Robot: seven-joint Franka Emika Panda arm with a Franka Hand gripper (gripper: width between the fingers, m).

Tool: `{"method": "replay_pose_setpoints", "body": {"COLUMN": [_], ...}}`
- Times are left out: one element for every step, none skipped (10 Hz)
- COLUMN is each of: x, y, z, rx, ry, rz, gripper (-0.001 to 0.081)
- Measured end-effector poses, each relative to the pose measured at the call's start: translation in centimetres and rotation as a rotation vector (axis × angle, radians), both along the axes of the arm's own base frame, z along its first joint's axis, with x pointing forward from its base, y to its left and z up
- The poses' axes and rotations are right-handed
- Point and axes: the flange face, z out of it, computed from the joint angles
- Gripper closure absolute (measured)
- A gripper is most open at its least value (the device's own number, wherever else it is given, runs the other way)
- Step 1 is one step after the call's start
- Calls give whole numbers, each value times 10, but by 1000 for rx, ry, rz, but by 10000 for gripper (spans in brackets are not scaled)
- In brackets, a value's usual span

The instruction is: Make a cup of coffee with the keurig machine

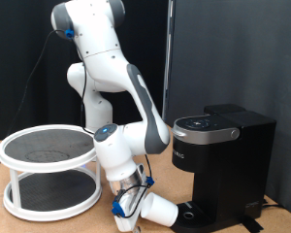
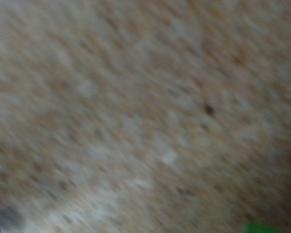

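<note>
While the white cup (image 1: 162, 211) lies tilted beside the keurig machine (image 1: 223, 155), clamp the jaws on it and level it over the drip base

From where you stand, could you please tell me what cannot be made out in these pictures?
- Exterior view: the fingers of the gripper are hidden by its own body and the cup, so no grip shows.
- Exterior view: the front lettering on the keurig machine is too small to read.
- Wrist view: everything is blurred; a green patch cut off by the edge is unidentifiable.
</note>
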Motion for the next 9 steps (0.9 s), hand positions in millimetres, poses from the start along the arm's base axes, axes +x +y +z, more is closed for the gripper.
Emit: {"method": "replay_pose_setpoints", "body": {"x": [0,-1,-2,-2,-1,0,1,2,4], "y": [2,-1,-2,-2,-2,-2,-2,-1,1], "z": [5,3,0,-2,-2,-1,2,6,13], "rx": [34,22,11,4,2,3,10,26,49], "ry": [-11,-7,7,14,12,9,0,-18,-41], "rz": [27,15,5,-3,-7,-12,-13,-11,-5], "gripper": [72,72,72,72,72,72,72,72,72]}}
